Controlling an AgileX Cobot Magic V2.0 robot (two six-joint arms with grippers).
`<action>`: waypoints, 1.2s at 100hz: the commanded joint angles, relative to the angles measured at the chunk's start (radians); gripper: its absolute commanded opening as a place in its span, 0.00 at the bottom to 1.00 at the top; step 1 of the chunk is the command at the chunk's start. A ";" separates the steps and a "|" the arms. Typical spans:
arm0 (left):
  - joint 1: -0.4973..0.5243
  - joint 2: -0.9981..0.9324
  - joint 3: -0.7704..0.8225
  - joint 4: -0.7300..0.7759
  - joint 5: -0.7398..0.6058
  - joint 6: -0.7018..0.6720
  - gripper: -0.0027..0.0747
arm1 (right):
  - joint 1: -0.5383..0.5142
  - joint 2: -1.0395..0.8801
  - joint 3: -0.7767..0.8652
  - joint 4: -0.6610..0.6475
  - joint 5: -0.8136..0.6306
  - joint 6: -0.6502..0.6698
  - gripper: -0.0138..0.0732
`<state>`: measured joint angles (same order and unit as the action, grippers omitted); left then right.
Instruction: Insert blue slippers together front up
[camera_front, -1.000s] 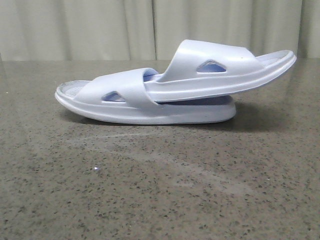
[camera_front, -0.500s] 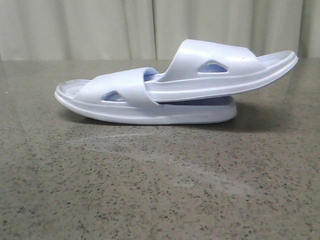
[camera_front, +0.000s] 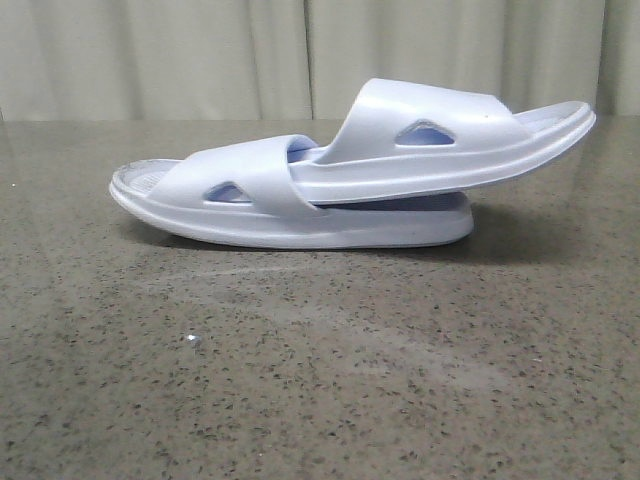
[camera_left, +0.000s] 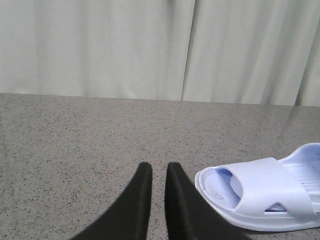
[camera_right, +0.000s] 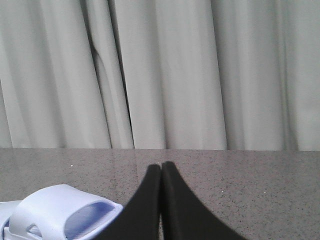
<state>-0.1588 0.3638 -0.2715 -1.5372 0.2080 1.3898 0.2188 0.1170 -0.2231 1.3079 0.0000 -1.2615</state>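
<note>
On the table (camera_front: 300, 400), blue slippers (camera_front: 350, 170) sit nested; left pincer (camera_left: 159, 170) slightly parted, right pincer (camera_right: 161, 167) closed, both empty.

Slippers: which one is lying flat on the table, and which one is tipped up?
The lower slipper, toe at the front view's left, lies flat on the table. The upper slipper is tucked under its strap, tipped up toward the right.
</note>
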 joint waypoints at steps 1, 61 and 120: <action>0.004 0.005 -0.027 -0.017 0.001 0.001 0.06 | 0.001 0.008 -0.028 -0.005 -0.013 -0.014 0.04; 0.002 0.005 -0.027 -0.017 0.001 0.001 0.06 | 0.001 0.008 -0.028 -0.005 -0.013 -0.014 0.04; -0.008 0.005 -0.020 0.064 -0.054 -0.003 0.06 | 0.001 0.008 -0.028 -0.005 -0.013 -0.014 0.04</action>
<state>-0.1588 0.3638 -0.2641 -1.5284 0.1608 1.3898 0.2188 0.1170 -0.2231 1.3079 0.0000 -1.2615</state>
